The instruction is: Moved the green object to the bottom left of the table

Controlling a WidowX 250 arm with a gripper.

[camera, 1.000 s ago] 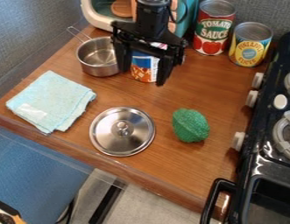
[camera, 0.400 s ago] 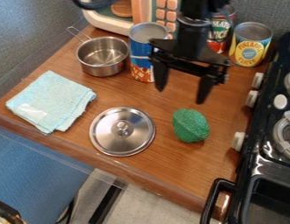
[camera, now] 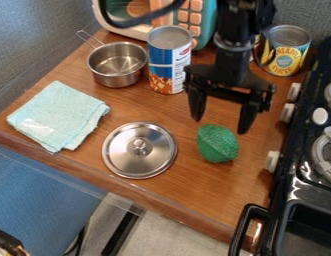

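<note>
The tool (camera: pixel 220 126) has moved right and toward the front edge of the worktop (camera: pixel 194 192), its fingers spread. Close by, the stove (camera: pixel 288 185) could be bumped if it swings wide. At the left corner the cloth (camera: pixel 57 115) might ruck up under a careless release. The lid (camera: pixel 137 155) could be knocked by a low carry. The green object (camera: pixel 218 145), right of it, may roll if pinched off-centre.

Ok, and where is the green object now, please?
In the camera view, the green object lies on the wooden table, right of centre, between the round metal lid and the stove, just below the gripper.
</note>
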